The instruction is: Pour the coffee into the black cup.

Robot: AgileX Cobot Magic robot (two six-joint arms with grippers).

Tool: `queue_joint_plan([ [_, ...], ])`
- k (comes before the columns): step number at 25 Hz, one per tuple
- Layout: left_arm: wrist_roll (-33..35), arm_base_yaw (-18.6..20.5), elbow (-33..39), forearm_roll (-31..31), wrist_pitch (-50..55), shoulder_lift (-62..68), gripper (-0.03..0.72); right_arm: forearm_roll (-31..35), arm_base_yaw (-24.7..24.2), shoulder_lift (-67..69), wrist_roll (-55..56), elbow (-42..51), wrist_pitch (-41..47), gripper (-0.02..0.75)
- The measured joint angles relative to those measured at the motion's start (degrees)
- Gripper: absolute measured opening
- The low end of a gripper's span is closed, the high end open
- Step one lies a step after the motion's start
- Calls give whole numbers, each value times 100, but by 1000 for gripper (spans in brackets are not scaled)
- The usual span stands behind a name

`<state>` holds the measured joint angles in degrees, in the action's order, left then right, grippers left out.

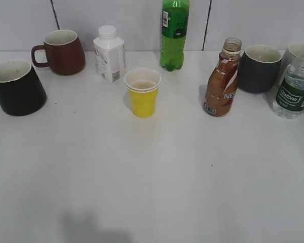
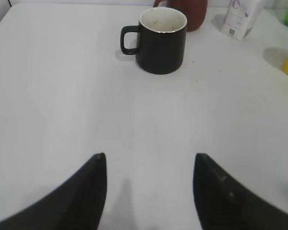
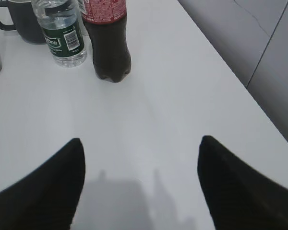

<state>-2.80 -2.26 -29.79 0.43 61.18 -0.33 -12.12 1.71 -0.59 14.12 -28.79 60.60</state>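
The black cup [image 1: 17,88] stands empty at the table's left edge, its handle to the left. It also shows in the left wrist view [image 2: 161,40], well ahead of my left gripper [image 2: 150,158], which is open and empty over bare table. The brown coffee bottle [image 1: 222,86] stands upright and uncapped right of centre. My right gripper [image 3: 141,141] is open and empty over bare table near the right edge. Neither gripper shows in the exterior view.
A yellow paper cup [image 1: 142,92] stands at the centre. Behind it are a maroon mug [image 1: 61,50], a white bottle [image 1: 110,54] and a green bottle [image 1: 175,33]. A dark grey mug [image 1: 259,68], a water bottle [image 1: 296,83] and a cola bottle [image 3: 108,38] stand at the right.
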Motion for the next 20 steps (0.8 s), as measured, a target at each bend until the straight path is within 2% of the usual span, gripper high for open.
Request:
queue_joint_plan([
  [8,0,0,-111,11,-301,550,435,0,0,0,0,0,0,570],
  [16,0,0,-157,76,-2527,2019,435,0,0,0,0,0,0,570],
  [20,0,0,-157,367,-3657,2707,435,0,0,0,0,0,0,570],
])
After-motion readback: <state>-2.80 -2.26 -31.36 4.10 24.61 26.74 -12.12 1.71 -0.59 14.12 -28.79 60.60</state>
